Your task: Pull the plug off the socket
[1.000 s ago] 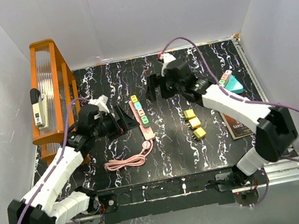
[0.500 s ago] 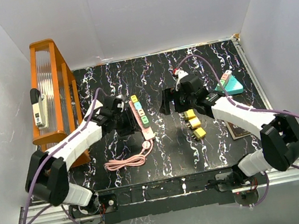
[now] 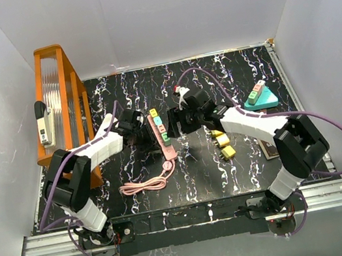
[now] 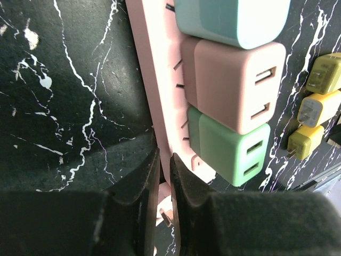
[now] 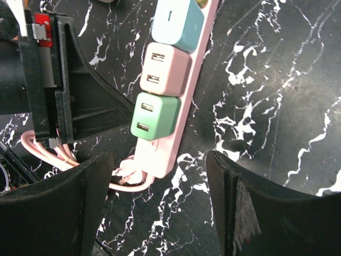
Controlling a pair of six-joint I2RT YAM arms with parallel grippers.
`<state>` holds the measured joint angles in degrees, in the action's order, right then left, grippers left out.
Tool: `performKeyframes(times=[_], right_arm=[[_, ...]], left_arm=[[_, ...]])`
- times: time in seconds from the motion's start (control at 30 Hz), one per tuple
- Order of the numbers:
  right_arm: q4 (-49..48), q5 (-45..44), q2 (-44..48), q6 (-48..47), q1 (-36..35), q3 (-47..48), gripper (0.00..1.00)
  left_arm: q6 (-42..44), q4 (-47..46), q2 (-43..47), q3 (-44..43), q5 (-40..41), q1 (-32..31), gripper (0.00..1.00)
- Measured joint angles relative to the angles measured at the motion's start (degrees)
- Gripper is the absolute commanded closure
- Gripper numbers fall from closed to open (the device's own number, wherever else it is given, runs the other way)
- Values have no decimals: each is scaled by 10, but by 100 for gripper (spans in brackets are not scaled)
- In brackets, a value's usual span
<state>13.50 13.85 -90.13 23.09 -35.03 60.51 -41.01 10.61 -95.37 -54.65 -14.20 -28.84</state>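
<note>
Four plugs sit side by side in the pink power strip (image 3: 172,151), which lies left of centre on the black marbled table (image 3: 206,175), running near to far. From the near end they are the green plug (image 5: 154,117), the pink plug (image 5: 160,69), the teal plug (image 5: 178,21) and, farthest, the yellow plug (image 3: 153,112). All four are seated in the strip.

The left gripper (image 4: 164,160) lies against the strip's left edge beside the green plug. Its jaws are nearly shut, and only the pink of the strip and cable shows between them. The right gripper (image 5: 160,156) hangs over the strip's right side with its fingers (image 5: 90,202) spread wide and holding nothing.

The strip's pink cable (image 3: 145,185) coils at its near end. Three loose yellow plugs (image 3: 223,142) lie to the right of the strip. An orange rack (image 3: 57,101) stands at the far left, and a teal block (image 3: 260,98) sits to the far right.
</note>
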Motion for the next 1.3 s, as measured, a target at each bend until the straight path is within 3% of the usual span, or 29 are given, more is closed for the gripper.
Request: performKeyframes(times=[0.27,0.77,1.3], right_arm=[[23,-49,-55,-6,-45,64,32],[129,-314,-178,0,-165,177,63],[166,-362,-205,24,-182,216,96]], left_arm=[[1,-14,-12,-3,-4,10,79],[-13,-85,-24,23,-26,15,79],[-28,-101,-24,34,-28,17,79]])
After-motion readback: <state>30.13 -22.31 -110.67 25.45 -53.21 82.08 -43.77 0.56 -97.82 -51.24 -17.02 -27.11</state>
